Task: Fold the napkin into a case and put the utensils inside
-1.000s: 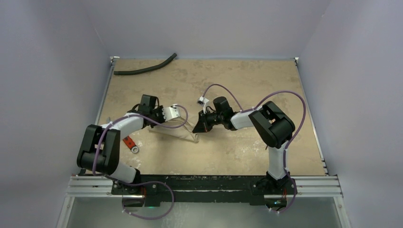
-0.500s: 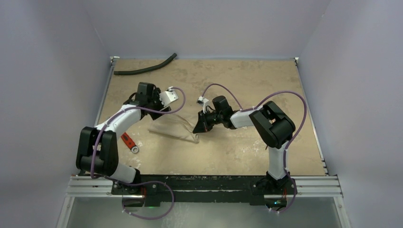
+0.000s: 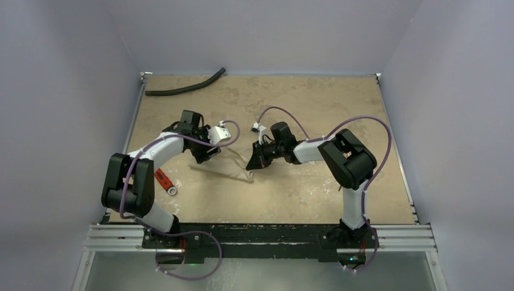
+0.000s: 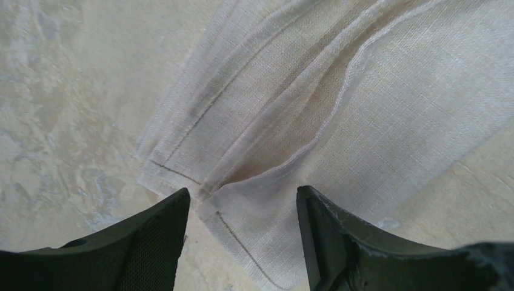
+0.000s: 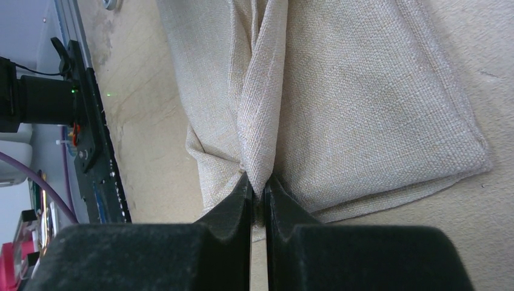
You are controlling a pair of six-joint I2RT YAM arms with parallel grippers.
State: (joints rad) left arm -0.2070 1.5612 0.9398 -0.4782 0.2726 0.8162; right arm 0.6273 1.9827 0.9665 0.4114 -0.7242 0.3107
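Napkin [image 5: 363, 109] lay folded on worktop [image 3: 303, 103], right jaws clenched on its raised pleat, left jaws parted over its corner.

— Where does the napkin [image 3: 224, 168] lie?
— On the counter [image 3: 291, 103], about the middle, between the two tools. The left tool [image 4: 242, 200] hangs over its left corner, one finger on either side of the hem. The right tool [image 5: 259, 188] is at its right end, pinching a raised fold.
— And the rest?
— A utensil [image 3: 165, 182] lies left of the napkin, nearer the bases, beside the left arm. The hose [image 3: 185, 88] lies in the far left corner, well apart.
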